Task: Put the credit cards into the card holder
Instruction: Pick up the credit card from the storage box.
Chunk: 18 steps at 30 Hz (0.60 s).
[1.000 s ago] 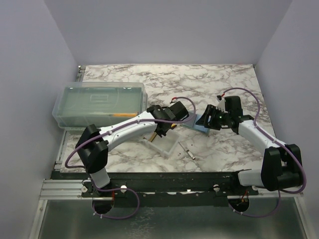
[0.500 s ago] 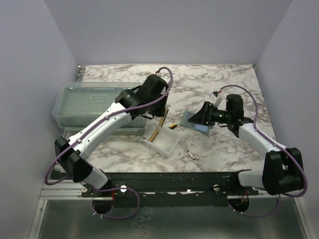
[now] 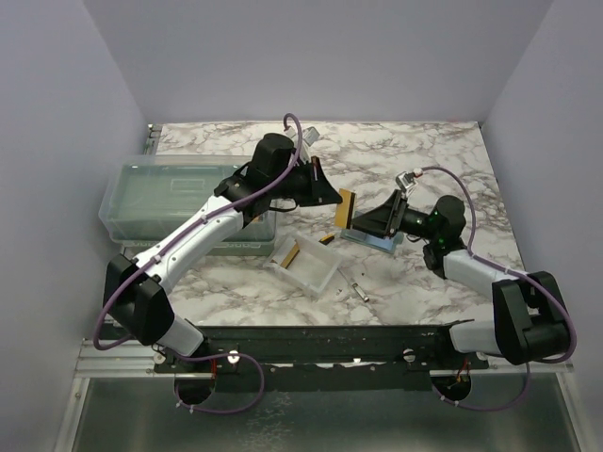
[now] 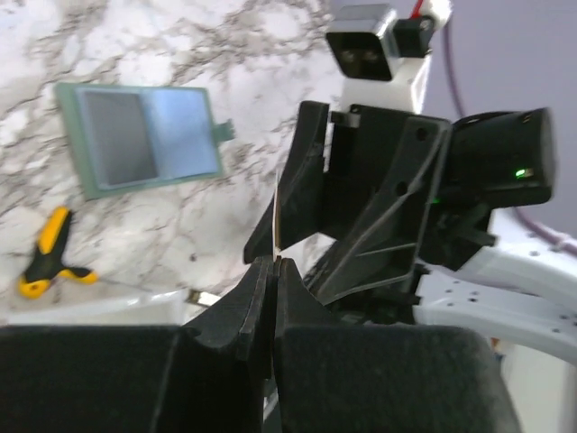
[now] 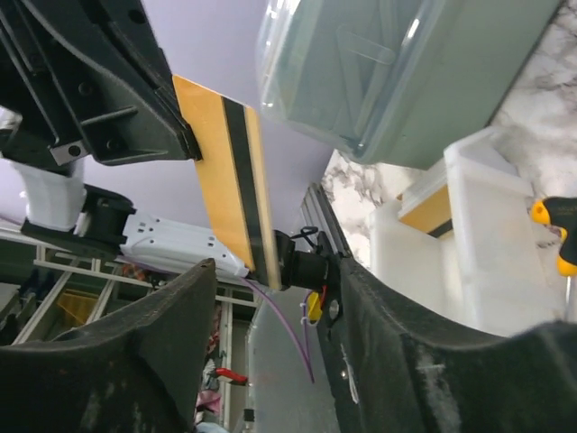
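Card: the gold card (image 5: 224,180) has a black stripe down its face; it stands on edge in the air above the table's middle and shows as a thin line from the left wrist.
Left gripper (image 4: 273,268): clamped tight on one end of the gold card.
Right gripper (image 3: 367,222): jaws wide, facing the gold card's free end from just beside it; contact cannot be told.
Holder (image 4: 144,135): lies open and flat right of the table's middle, with a sage rim, a pale blue inside and a dark card (image 4: 113,135) in one half.
Tray (image 3: 316,273): near the front edge, holding another gold card (image 3: 293,254).
Hidden: from above, the right gripper covers most of the holder.
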Motion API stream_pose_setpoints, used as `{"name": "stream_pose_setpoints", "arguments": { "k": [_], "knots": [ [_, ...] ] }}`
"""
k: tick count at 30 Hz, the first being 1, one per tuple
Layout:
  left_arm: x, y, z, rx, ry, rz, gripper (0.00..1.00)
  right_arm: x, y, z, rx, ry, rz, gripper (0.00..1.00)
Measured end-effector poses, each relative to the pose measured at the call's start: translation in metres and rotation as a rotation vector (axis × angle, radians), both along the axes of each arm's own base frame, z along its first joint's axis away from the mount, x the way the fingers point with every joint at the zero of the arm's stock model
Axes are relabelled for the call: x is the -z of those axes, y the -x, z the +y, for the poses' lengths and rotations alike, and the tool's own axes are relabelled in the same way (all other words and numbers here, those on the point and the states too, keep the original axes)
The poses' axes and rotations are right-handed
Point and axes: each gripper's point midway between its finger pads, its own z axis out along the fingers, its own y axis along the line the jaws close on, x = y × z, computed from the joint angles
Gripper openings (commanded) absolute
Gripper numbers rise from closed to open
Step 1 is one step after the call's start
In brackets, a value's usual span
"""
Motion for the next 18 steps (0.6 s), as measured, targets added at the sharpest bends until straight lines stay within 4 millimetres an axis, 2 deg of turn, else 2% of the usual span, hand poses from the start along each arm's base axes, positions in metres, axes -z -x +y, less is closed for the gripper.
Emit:
{"name": "stream_pose_setpoints", "arguments": {
  "k": [4, 8, 9, 12, 16, 18],
  "knots": [
    [-0.016, -0.001, -0.012, 0.019, 0.115, 0.01, 0.0, -0.015, 0.002, 0.0, 0.009, -0.062, -0.018, 0.49],
    [-0.024, -0.001, -0.019, 0.035, 0.186, 0.026, 0.0, -0.026, 0.004, -0.002, 0.026, -0.115, -0.036, 0.33],
    [-0.024, -0.002, -0.021, 0.039, 0.196, 0.028, 0.0, -0.027, 0.005, -0.002, 0.028, -0.128, -0.034, 0.32],
    [-0.024, -0.001, -0.024, 0.048, 0.217, 0.039, 0.0, -0.028, 0.004, -0.003, 0.04, -0.156, -0.027, 0.32],
    [-0.023, 0.0, -0.025, 0.059, 0.231, 0.049, 0.0, -0.027, 0.002, -0.005, 0.061, -0.178, -0.015, 0.41],
    [-0.021, -0.001, -0.025, 0.062, 0.234, 0.054, 0.0, -0.028, 0.0, -0.008, 0.075, -0.182, -0.018, 0.41]
  ]
}}
